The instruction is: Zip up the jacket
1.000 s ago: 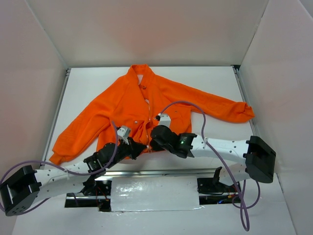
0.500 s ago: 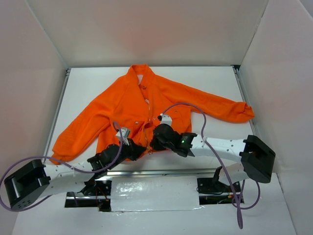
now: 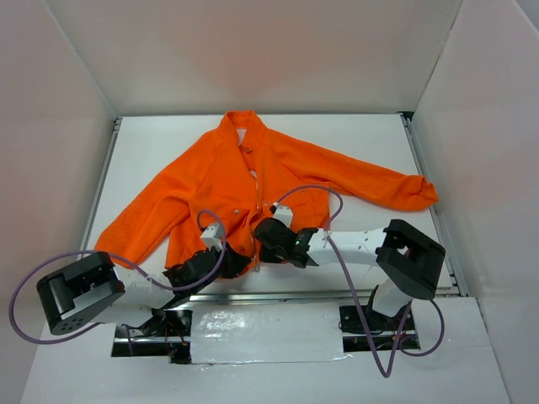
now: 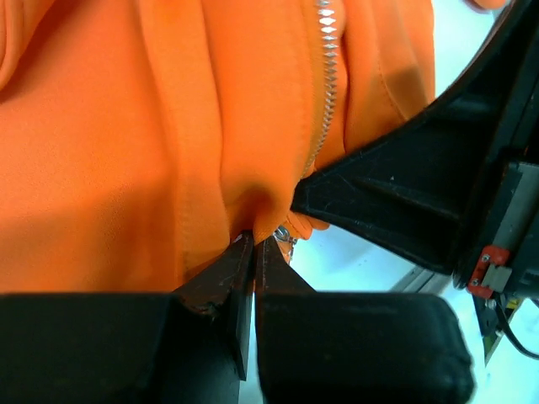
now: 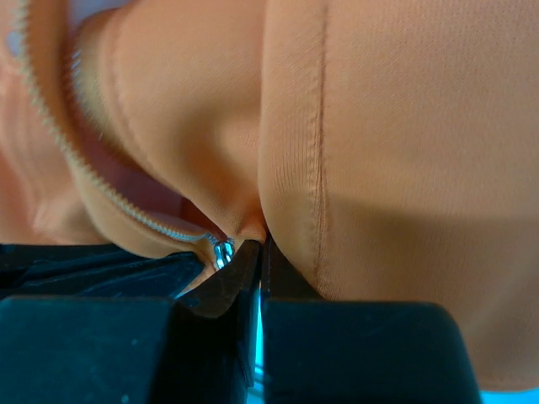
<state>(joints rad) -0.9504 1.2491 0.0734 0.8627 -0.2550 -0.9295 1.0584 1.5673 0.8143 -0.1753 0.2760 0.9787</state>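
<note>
Looking down from the top camera, you have one jacket [image 3: 219, 181] spread on the white bench [image 3: 354, 139], with its collar at the far side and its two sleeves flung out left and right. Your two tools meet at its near hem, at the foot of the front opening. The left tool [image 3: 242, 263] reaches in from the left and the right tool [image 3: 258, 252] sits just beside it. Two purple cables [image 3: 337, 202] loop off the arms, one each.

In your left wrist view, the left tool [image 4: 253, 244] is clenched on a fold of the jacket [image 4: 109, 143] at the hem edge. One row of zipper teeth [image 4: 324, 76] runs up from there, with a small metal piece [image 4: 285, 236] at its foot. The black body of the right tool [image 4: 421, 202] crowds in from the right.

In your right wrist view, the right tool [image 5: 257, 248] is pinched closed on a fold of the jacket [image 5: 396, 168]. One line of zipper teeth [image 5: 126, 210] curves down to a metal piece [image 5: 221, 251] just left of the tips.
</note>
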